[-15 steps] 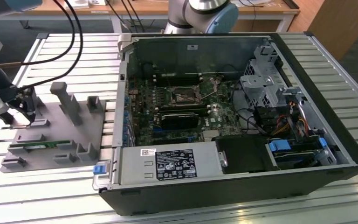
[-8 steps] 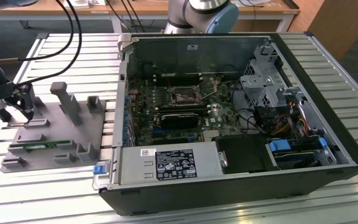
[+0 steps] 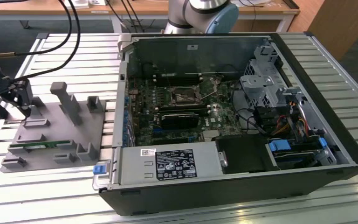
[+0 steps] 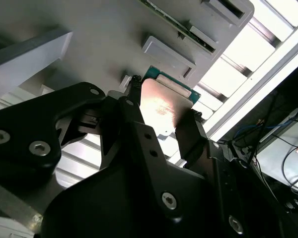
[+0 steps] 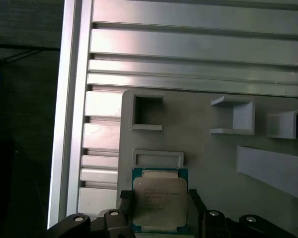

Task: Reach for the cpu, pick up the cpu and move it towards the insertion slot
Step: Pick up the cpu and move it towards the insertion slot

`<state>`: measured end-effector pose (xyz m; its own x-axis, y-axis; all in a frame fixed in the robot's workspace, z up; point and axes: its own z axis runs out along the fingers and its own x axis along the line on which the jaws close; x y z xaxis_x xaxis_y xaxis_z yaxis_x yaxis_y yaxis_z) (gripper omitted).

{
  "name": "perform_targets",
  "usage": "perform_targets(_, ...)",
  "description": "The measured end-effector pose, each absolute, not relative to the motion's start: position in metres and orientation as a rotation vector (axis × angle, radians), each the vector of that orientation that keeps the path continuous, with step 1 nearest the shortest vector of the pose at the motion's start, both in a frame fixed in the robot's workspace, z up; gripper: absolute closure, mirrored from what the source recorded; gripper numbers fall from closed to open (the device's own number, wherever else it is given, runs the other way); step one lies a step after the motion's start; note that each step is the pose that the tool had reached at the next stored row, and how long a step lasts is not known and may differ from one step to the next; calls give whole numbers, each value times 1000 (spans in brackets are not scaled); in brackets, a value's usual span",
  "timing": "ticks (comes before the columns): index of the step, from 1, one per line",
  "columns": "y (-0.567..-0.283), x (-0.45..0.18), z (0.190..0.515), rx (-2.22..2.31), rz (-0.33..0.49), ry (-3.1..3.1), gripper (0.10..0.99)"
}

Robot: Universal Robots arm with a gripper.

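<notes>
Jaws pinched on the chip, with the socket well apart.
Your jaws are clamped against two opposite edges of the small flat square cpu [image 5: 159, 203], silver-topped with a green rim. The black gripper [image 5: 159, 197] holds it over the pale grey moulded parts tray [image 5: 213, 163]. The chip has cleared the tray. By my reading, reach and grasp are done and the carry is hardly begun. Both wrist views give you the pinch close up, and the second wrist view shows the black fingers [image 4: 130, 116] flanking the shiny top. The exterior view adds the distance left. The insertion slot [image 3: 184, 97], a square silver-framed socket with a dark centre, sits inside the open black computer case [image 3: 241, 191], far toward the exterior view's right of the tray.
</notes>
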<state>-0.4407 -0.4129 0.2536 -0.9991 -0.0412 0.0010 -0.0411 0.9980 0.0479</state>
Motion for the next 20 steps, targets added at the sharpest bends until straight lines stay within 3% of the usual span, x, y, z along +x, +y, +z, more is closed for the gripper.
perform_targets(20, -413, -441, 279, 65, -75, -3138, 557)
